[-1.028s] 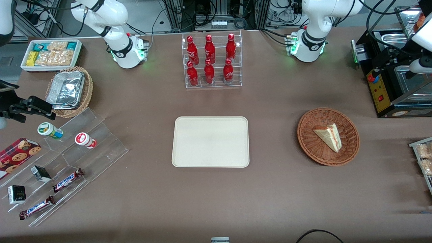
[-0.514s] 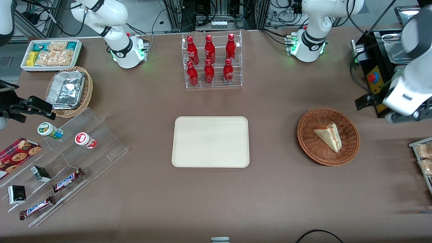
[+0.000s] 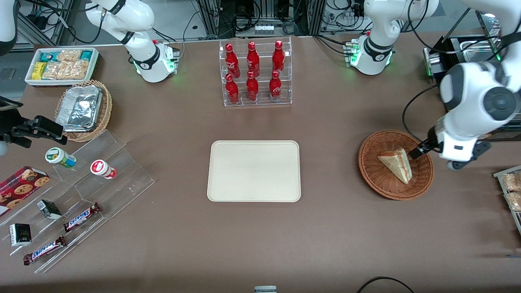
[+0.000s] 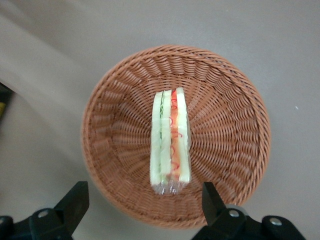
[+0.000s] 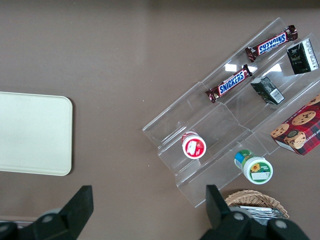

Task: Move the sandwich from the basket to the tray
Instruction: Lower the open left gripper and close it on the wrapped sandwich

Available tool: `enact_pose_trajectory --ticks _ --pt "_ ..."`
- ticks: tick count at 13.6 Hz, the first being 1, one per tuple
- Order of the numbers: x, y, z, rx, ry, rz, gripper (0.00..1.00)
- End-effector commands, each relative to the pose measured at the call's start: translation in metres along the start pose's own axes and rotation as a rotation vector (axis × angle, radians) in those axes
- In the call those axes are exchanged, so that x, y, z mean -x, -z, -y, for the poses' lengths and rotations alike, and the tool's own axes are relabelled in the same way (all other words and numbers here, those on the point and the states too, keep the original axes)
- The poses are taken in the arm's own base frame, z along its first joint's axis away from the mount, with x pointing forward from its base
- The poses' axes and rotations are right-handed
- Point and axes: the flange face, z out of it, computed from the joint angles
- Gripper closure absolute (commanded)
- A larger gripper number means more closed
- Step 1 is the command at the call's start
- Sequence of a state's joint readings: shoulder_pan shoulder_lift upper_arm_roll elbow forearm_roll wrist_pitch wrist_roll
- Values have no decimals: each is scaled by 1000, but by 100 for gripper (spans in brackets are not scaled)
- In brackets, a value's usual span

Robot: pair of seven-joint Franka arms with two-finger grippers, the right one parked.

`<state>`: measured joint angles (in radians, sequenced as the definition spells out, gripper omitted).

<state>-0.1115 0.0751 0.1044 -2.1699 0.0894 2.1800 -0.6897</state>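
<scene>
Fingers (image 4: pixel 75 200) of the gripper (image 4: pixel 142 202) spread over basket (image 4: pixel 230 150) holding sandwich (image 4: pixel 170 142) (tray (image 3: pixel 254 171) bare)

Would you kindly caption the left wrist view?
Open hand above the sandwich lying in the wicker basket.

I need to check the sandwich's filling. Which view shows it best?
The left wrist view: the sandwich shows its cut edge between the open end effector. The front view shows mostly bread; the right wrist view misses it.

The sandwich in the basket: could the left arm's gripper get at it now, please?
Probably yes: the gripper is open above the basket, and nothing covers the sandwich.
</scene>
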Motion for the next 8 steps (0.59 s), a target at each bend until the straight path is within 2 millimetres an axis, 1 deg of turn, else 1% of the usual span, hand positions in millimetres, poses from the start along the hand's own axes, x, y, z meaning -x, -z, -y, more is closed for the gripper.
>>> enact_pose_trajectory --ticks 1,2,4,8 --pt "10 -26 0 11 74 -21 0" --pt "9 -31 -3 27 81 -30 0" --pt "14 -50 -6 47 121 -47 0" --pt "26 -81 4 92 130 -82 0"
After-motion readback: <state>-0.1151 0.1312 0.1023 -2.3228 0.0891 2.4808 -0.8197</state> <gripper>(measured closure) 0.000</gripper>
